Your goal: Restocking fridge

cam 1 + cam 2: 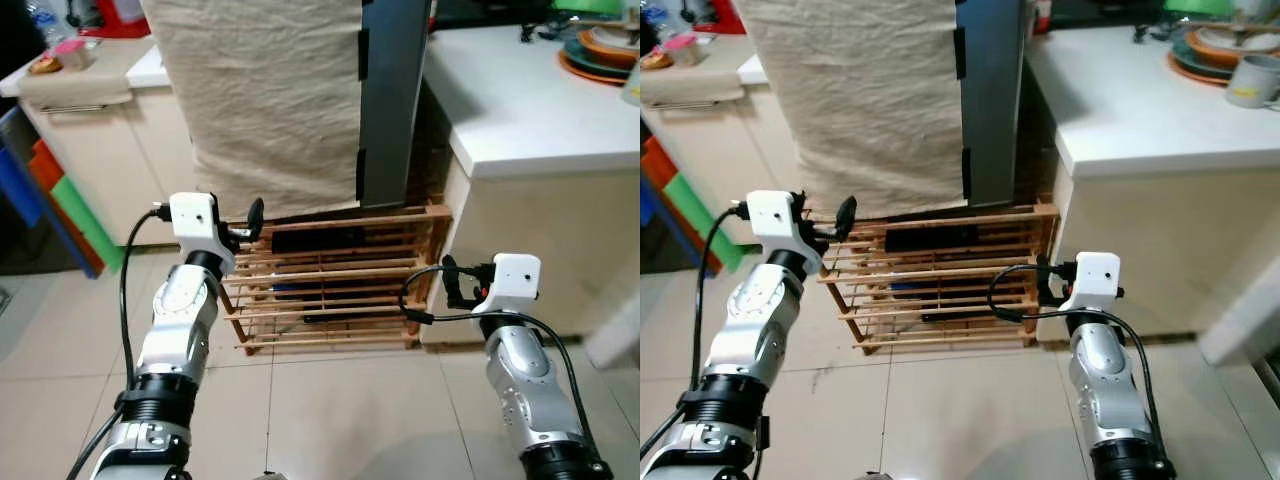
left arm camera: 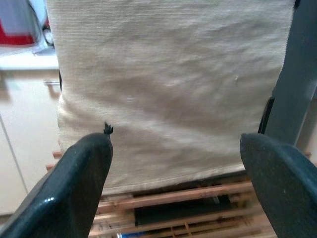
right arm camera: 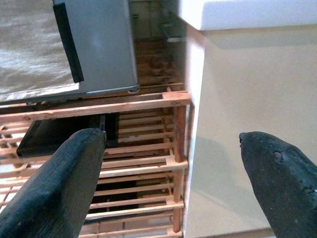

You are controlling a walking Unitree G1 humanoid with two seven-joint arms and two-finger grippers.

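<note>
A grey fridge [image 1: 395, 90] stands on a low wooden slatted rack [image 1: 335, 285], its door shut. A beige cloth [image 1: 265, 100] hangs over its front. My left gripper [image 1: 250, 225] is held up in front of the cloth's lower edge and does not touch it. In the left wrist view its fingers [image 2: 79, 183] stand wide apart around nothing, so it is open. My right gripper [image 1: 455, 282] is raised lower down, by the rack's right end and the counter's side. It is also open and empty, as its fingers [image 3: 59, 183] show.
A white counter [image 1: 520, 110] juts out on the right, carrying stacked plates [image 1: 600, 50] and a mug [image 1: 1250, 80]. A cream cabinet [image 1: 100, 140] and coloured panels [image 1: 50, 190] stand on the left. A dark flat object [image 3: 64, 131] lies on the rack's shelf. Tiled floor [image 1: 340, 410] lies below.
</note>
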